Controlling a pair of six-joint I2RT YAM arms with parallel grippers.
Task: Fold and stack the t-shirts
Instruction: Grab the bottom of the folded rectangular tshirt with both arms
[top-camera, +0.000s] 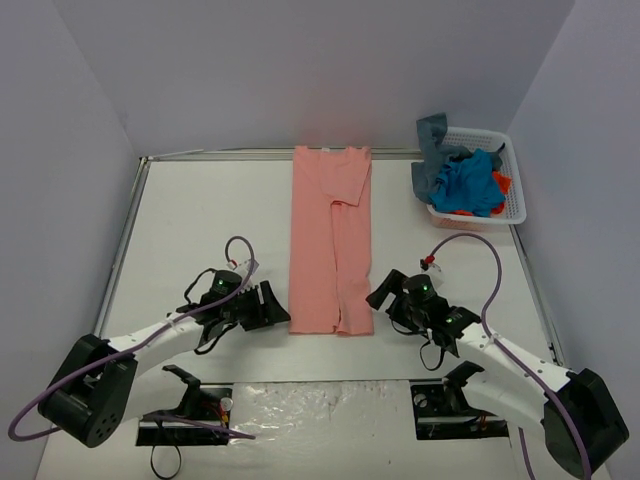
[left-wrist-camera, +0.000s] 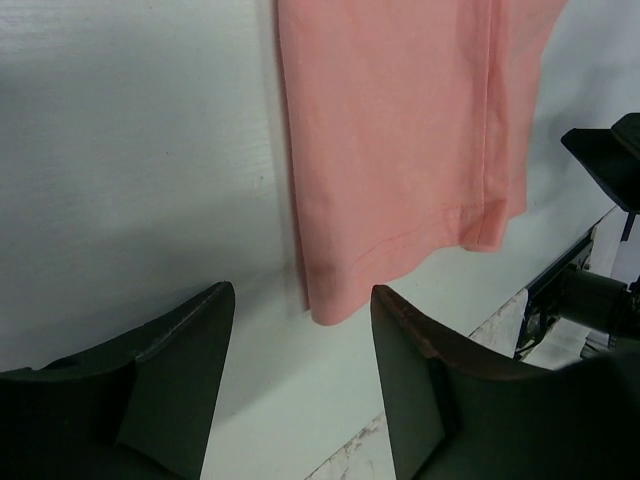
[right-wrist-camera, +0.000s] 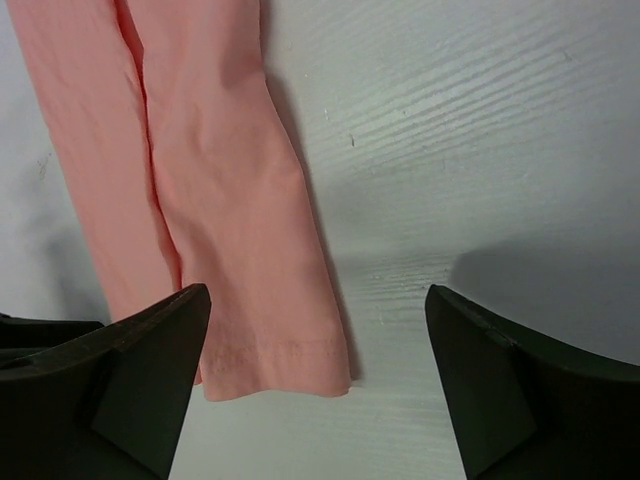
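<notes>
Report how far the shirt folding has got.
Done: the pink t-shirt lies folded lengthwise into a narrow strip. In hand: left hand and right hand sit open at its near hem corners, gripping nothing. Left: the crosswise fold, then the crumpled t-shirts in the basket.

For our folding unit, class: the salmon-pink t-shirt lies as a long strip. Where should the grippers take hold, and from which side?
Probably its two near hem corners: the salmon-pink t-shirt lies flat, hem towards the arms. Bring the left gripper from the left edge, the right gripper from the right; both stand open beside them.
</notes>
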